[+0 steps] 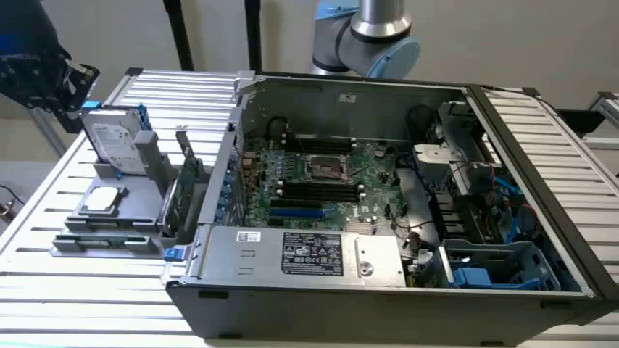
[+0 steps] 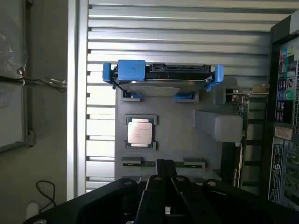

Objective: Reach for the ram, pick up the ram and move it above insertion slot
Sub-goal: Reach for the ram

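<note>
An open computer case [image 1: 387,308] is sitting on a slatted metal table [image 1: 77,290]. At nine o'clock from it in the exterior view, a grey holder [image 1: 145,196] is carrying an upright hard drive [image 1: 114,141], a processor chip [image 1: 104,200] lying at the drive's six o'clock.

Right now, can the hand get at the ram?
Probably yes. In the wrist view the hand lines up with the ram, which lies uncovered in the gray holder, with nothing between them.

Soft, even light fell from overhead. Ahead of the pincer [image 2: 166,177] the slatted table [image 2: 177,28] glared pale, nearly washed out, and the processor lid [image 2: 140,132] shone. The pincer itself sat almost black. Well off to its side, the computer case [image 1: 320,101] held deep shadow.
</note>
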Action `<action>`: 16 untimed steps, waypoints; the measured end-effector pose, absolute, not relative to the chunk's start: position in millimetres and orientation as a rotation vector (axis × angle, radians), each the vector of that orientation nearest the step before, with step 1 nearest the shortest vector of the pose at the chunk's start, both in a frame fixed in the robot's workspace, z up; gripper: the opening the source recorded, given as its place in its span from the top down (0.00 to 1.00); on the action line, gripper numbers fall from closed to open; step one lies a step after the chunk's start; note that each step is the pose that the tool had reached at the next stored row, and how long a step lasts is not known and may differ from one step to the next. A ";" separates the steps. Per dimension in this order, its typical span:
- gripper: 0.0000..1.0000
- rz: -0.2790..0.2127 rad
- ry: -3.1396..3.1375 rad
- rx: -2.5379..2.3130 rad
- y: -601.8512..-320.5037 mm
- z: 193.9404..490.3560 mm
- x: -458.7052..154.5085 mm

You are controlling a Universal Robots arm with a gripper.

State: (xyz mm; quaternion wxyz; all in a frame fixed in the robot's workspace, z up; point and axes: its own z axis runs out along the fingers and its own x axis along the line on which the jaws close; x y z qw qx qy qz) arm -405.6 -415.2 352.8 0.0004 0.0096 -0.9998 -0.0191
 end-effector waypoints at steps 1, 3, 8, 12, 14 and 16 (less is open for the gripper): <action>0.89 -0.060 -3.140 0.030 -415.2 352.8 -405.7; 0.89 -0.060 -3.140 0.030 -415.2 352.8 -405.6; 0.89 -0.060 -3.140 0.030 -415.2 352.9 -405.6; 0.89 -0.060 -3.140 0.030 -415.2 352.8 -405.6; 0.89 -0.060 -3.140 0.030 -416.0 353.0 -405.3; 0.89 -0.060 -3.140 0.030 -419.1 352.8 -403.5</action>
